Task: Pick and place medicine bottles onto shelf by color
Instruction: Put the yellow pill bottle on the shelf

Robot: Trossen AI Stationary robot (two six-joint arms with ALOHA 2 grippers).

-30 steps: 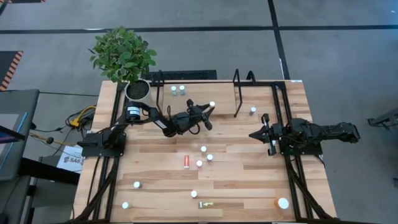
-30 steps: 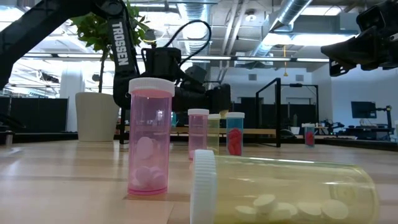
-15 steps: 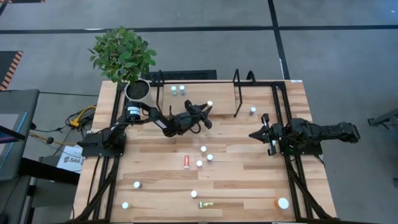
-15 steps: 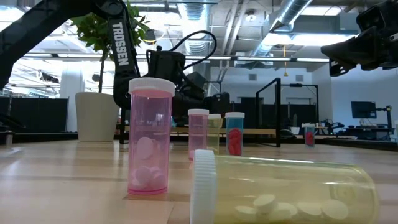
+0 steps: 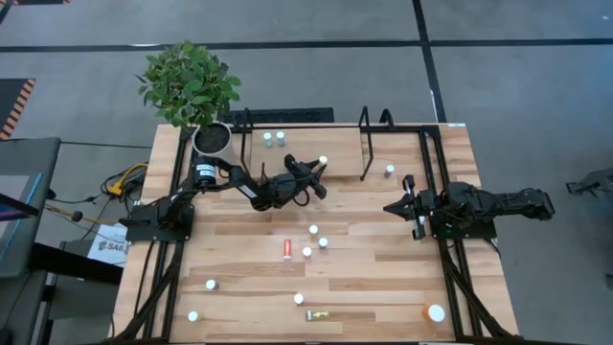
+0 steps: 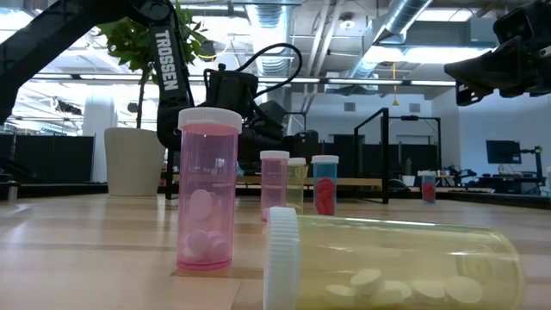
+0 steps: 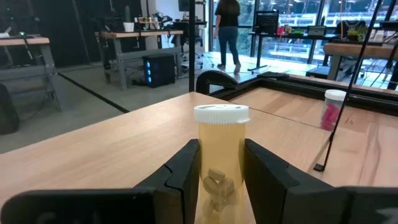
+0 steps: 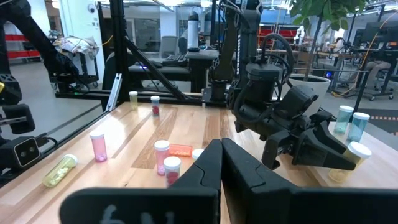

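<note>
1. Two arms from above; the left gripper (image 5: 319, 171) holds a white-capped bottle (image 5: 324, 160) at the shelf (image 5: 335, 168)'s board, between its black end loops; the right gripper (image 5: 391, 207) waits at the table's right edge, fingers pressed together.
2. Low view: a pink bottle (image 6: 207, 189) stands upright near the camera; a yellow one (image 6: 387, 263) lies on its side.
3. Left wrist: dark fingers (image 7: 186, 169) clamp an upright, translucent yellow bottle (image 7: 221, 155) holding tablets.
4. Right wrist: fingers (image 8: 208, 165) closed, holding nothing.
</note>
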